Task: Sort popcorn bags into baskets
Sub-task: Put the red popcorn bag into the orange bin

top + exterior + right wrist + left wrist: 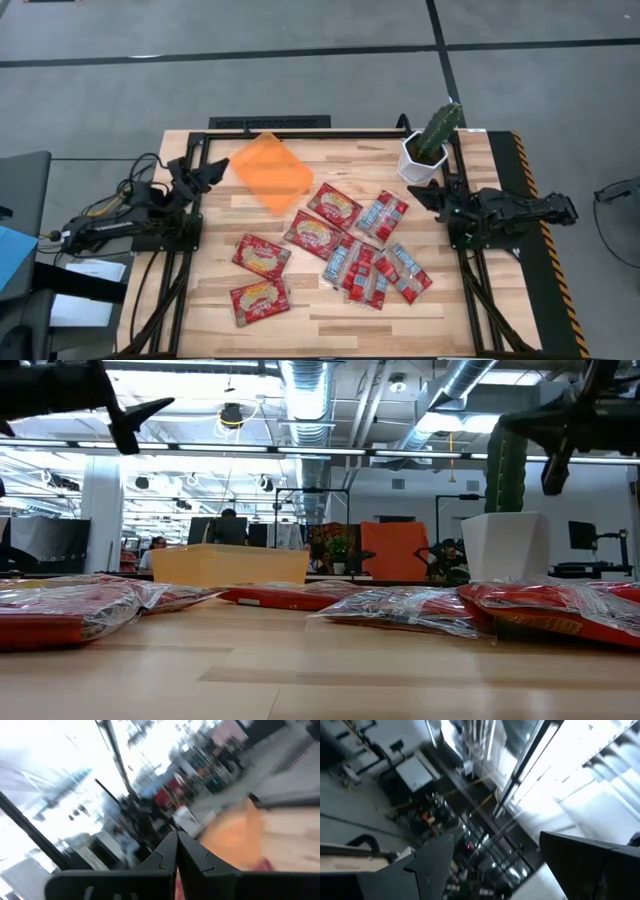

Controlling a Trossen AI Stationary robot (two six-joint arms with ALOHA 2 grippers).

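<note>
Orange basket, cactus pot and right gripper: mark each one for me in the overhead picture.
Orange basket (pixel 270 172): high view, middle of its flat bottom.
Cactus pot (pixel 420 165): high view, on the white pot's wall below the plant.
Right gripper (pixel 424 192): high view, at the tips of its closed fingers.

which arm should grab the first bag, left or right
Probably left. The left gripper is open, beside the orange basket, with two yellow-centred bags on its side. The right gripper is shut by the cactus pot.
</note>
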